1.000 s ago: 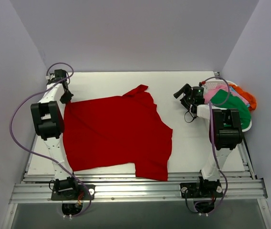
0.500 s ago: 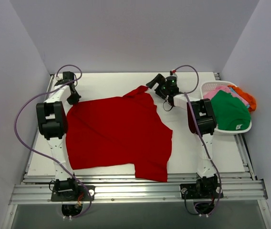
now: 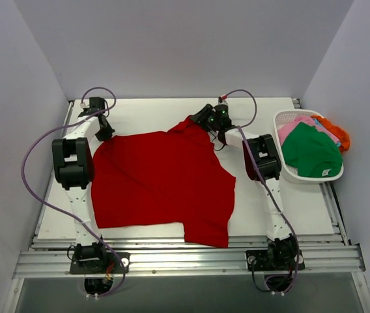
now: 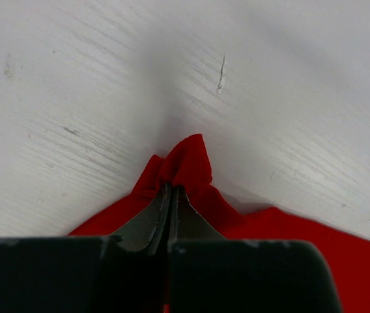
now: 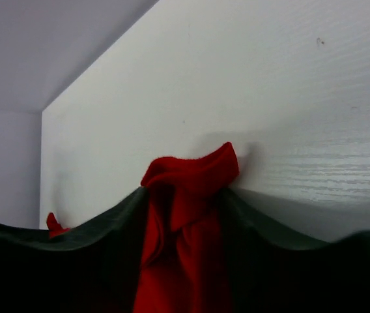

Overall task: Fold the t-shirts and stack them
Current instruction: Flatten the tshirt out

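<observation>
Left claw [image 4: 170, 190] pinched shut on red t-shirt [image 3: 159, 179] corner | right claw [image 5: 184, 195] straddles its bunched cloth, grip unclear

A bright red short-sleeved t-shirt [image 3: 162, 182] of soft, matt cloth lies creased on the white rectangular table [image 3: 305, 202], whose matt top shows fine streaked grain and small scuffs. At three o'clock, a white slatted plastic basket [image 3: 281, 120] holds a green cloth t-shirt [image 3: 312, 153], pink cloth [image 3: 289, 128] and orange cloth [image 3: 339, 134]. At six o'clock run ribbed, dull-silver metal rails [image 3: 185, 257]. The left gripper [image 4: 170, 189] has smooth, matt dark fingers.
</observation>
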